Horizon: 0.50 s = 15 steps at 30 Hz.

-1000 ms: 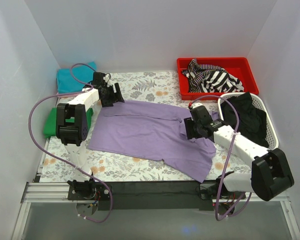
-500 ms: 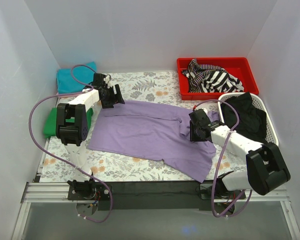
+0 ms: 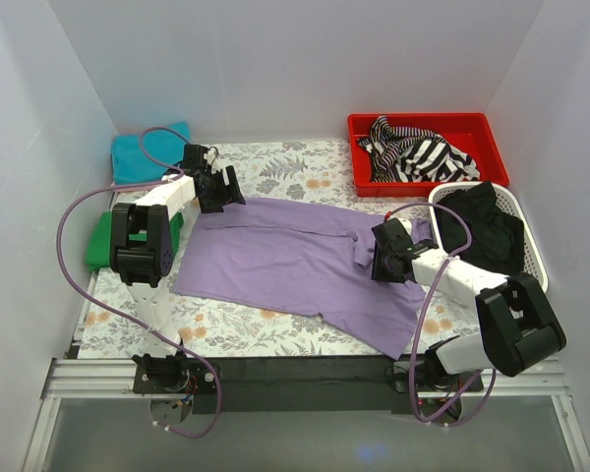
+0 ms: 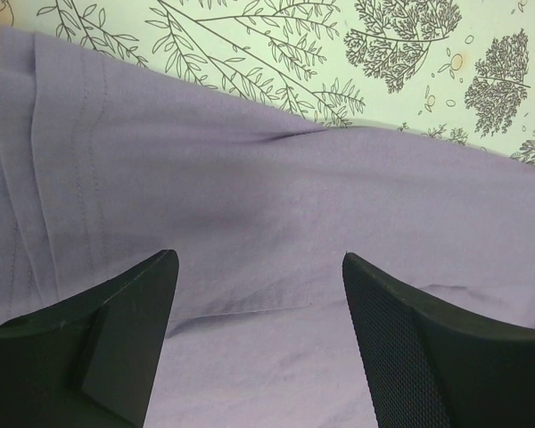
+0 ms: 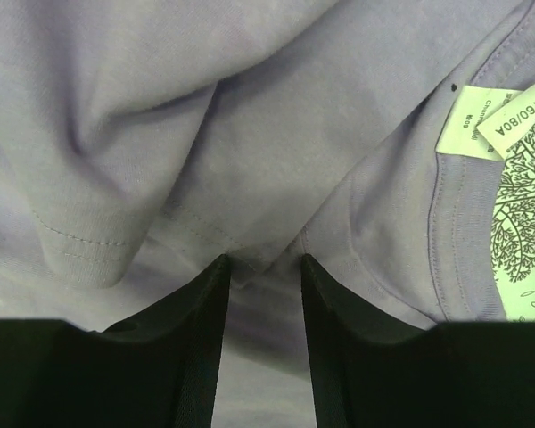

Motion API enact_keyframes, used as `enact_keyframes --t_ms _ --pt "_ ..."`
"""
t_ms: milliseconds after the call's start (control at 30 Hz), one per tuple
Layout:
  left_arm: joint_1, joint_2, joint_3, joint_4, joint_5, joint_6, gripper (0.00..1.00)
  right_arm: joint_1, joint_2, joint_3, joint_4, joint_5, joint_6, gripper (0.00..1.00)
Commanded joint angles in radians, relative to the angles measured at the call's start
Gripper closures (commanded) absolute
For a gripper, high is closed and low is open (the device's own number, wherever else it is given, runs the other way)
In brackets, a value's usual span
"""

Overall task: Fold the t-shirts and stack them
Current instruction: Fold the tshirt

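Lavender t-shirt (image 3: 285, 261) lay spread mostly flat across the middle of the floral table (image 3: 295, 162), hem end to the left, collar end to the right, near edge a bit rumpled.

Left gripper (image 3: 221, 187) sat at the shirt's far-left corner. In the left wrist view its fingers (image 4: 116, 321) were spread wide apart over the cloth, nothing between them but flat shirt.

Right gripper (image 3: 383, 258) was down on the shirt's right side by the collar. In the right wrist view the fingers (image 5: 196, 339) stood close together with a narrow gap, and a fold of the cloth sat right at that gap (could not tell if it was actually clamped). Collar (image 5: 446, 223) and white size tags (image 5: 481, 125) showed just beside it.

A folded teal t-shirt (image 3: 143, 155) lay at the far-left corner and a folded green t-shirt (image 3: 100, 241) at the left edge, partly behind the left arm.

Red tray (image 3: 423, 117) at far right held a black-and-white striped garment (image 3: 418, 152). White basket (image 3: 539, 258) beside it held dark clothing (image 3: 487, 231).
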Motion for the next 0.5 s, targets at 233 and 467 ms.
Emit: enact_keyframes --t_ms 233,467 --pt "-0.001 -0.022 -0.012 0.008 0.005 0.016 0.27 -0.005 -0.02 0.0 0.037 0.032 0.003 0.93" --pt "-0.001 -0.016 -0.012 0.008 0.01 0.014 0.27 -0.003 -0.055 0.034 0.003 0.045 -0.035 0.8"
